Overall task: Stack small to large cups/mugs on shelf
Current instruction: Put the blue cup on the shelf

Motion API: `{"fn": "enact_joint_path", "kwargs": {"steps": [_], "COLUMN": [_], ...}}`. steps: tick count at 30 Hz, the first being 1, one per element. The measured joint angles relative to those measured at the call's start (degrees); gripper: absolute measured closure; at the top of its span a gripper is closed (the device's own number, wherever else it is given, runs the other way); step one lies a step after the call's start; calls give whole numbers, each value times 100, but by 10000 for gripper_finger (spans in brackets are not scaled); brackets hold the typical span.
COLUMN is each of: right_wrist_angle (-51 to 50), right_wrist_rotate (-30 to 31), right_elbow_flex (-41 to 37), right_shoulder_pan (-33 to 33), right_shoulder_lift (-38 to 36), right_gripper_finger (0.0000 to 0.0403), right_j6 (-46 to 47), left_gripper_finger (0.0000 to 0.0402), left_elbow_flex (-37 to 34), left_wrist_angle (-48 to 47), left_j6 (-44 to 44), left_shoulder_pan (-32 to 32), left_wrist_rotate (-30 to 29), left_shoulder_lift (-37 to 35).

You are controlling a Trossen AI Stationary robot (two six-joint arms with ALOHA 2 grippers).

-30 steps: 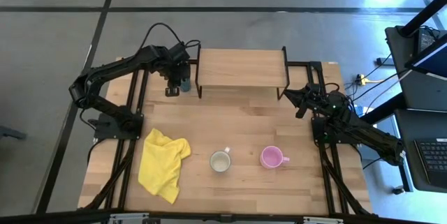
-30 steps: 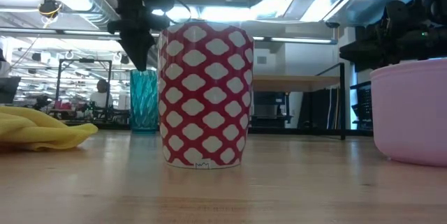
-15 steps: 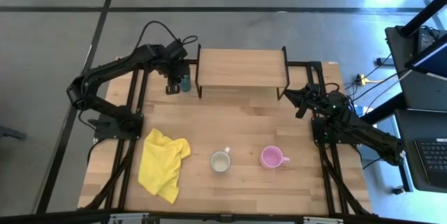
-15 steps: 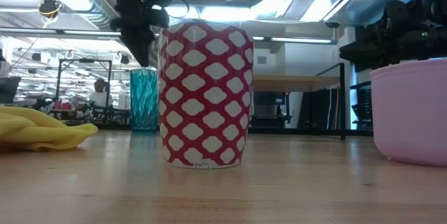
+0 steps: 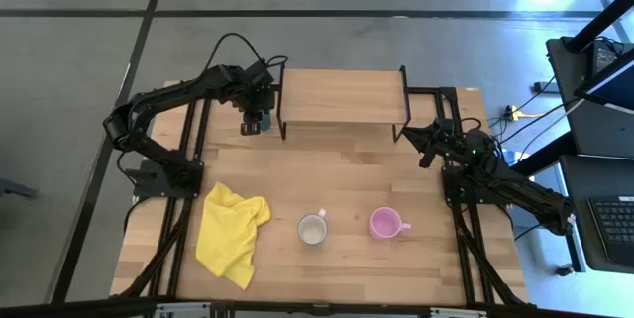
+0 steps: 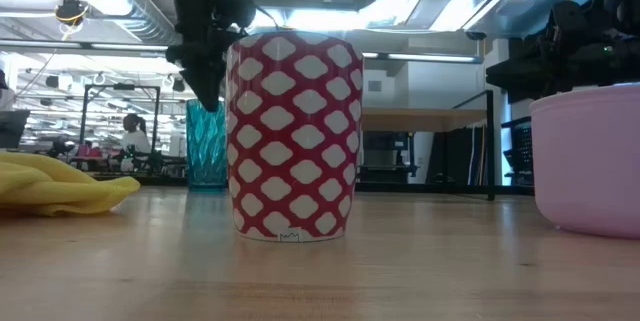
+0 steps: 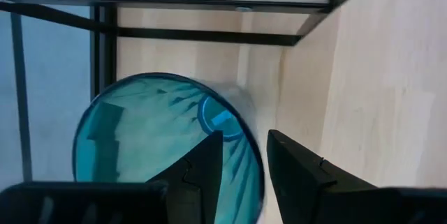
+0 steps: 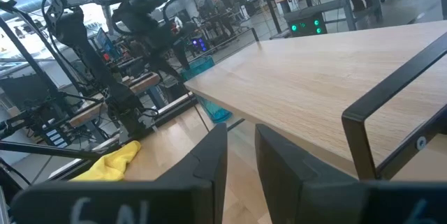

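Note:
A teal tumbler stands upright on the table by the shelf's left legs; it also shows in the low view. My left gripper is open by a narrow gap right above it, pointing down. One finger is over the tumbler's mouth and one is outside its rim. A mug, cream inside and red-and-white patterned outside, and a pink mug stand near the front edge. My right gripper waits, slightly open, by the shelf's right legs. My left gripper's fingers stand on either side of the tumbler's rim, on the side toward the table's front, coming from above. I cannot tell whether they touch the rim. The tumbler stands on the table.
A yellow cloth lies crumpled at the front left. The shelf's black legs stand close beside the tumbler. Bare tabletop lies between the shelf and the two mugs.
My left gripper has moved a little toward the shelf, over the teal tumbler, and has come down to its rim. The tumbler has stayed where it was.

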Motion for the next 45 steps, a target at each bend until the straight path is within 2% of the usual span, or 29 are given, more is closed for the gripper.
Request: {"fn": "enact_joint_path", "kwargs": {"steps": [7, 14, 18, 23, 29, 33, 36, 39, 42, 45], "right_wrist_angle": [0, -1, -1, -2, -2, -1, -2, -1, -1, -2], "right_wrist_rotate": [0, 0, 0, 0, 0, -1, -1, -2, -2, 0], "right_elbow_flex": [-2, -1, -2, -2, -2, -2, 0, -1, -2, 0], "right_shoulder_pan": [-1, 0, 0, -1, -2, -1, -1, 0, -1, -2], "right_shoulder_lift": [0, 0, 0, 0, 0, 0, 0, 0, 0, 0], "right_gripper_finger": [326, 326, 326, 326, 326, 326, 326, 326, 326, 326], "right_j6": [0, 0, 0, 0, 0, 0, 0, 0, 0, 0], "left_gripper_finger": [322, 390, 394, 397, 399, 399, 400, 400, 400, 400], "left_elbow_flex": [-2, -2, 166, 1112, 3030, 4014, 4440, 4781, 4994, 5092], "left_wrist_angle": [-76, -180, -546, -1453, -2637, -3346, -3235, -3258, -3279, -3255], "left_j6": [41, 101, -90, -501, -806, -756, -554, -404, -123, 103], "left_shoulder_pan": [1, -119, -270, -541, -1242, -1834, -2302, -2655, -2730, -2547], "left_wrist_rotate": [-204, -541, -548, -536, -690, -961, -1260, -1811, -1813, -2007], "left_shoulder_lift": [118, 111, 59, -20, 72, 395, 625, 884, 1127, 1489]}}
